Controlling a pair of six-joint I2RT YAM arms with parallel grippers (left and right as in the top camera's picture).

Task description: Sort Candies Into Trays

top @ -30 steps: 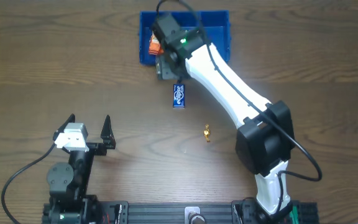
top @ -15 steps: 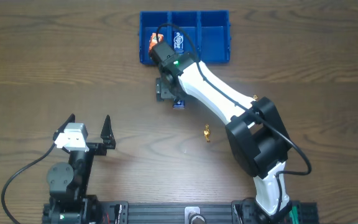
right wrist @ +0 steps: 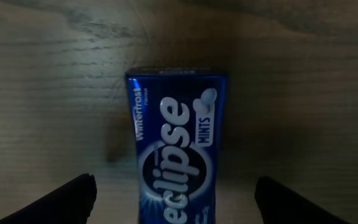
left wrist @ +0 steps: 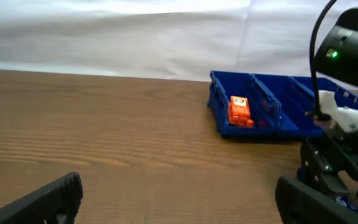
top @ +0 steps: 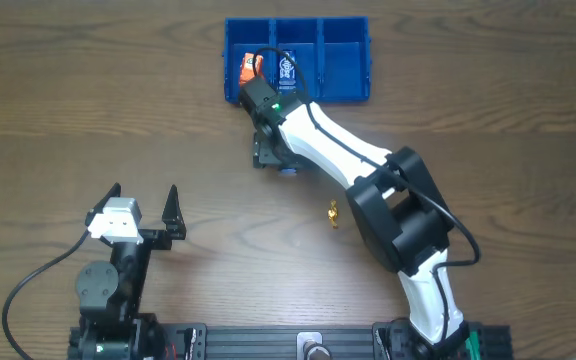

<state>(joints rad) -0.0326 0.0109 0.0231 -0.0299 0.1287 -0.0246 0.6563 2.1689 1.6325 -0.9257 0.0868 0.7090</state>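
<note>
Right pincer (top: 274,160) spread wide, empty, over glossy rectangular mint box (right wrist: 176,155) on woodgrain table (right wrist: 42,93)

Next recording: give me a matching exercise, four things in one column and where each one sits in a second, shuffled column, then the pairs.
Things
1. orange candy
2. mint pack
3. gold candy
4. left gripper

Places
A. alone on the bare table, beside the right arm
B. near its own base, jaws open, holding nothing
C. in the blue tray, in the compartment at the top view's left
D. flat on the table, between the open jaws of the right gripper

Pairs: 1-C, 2-D, 3-A, 4-B
</note>
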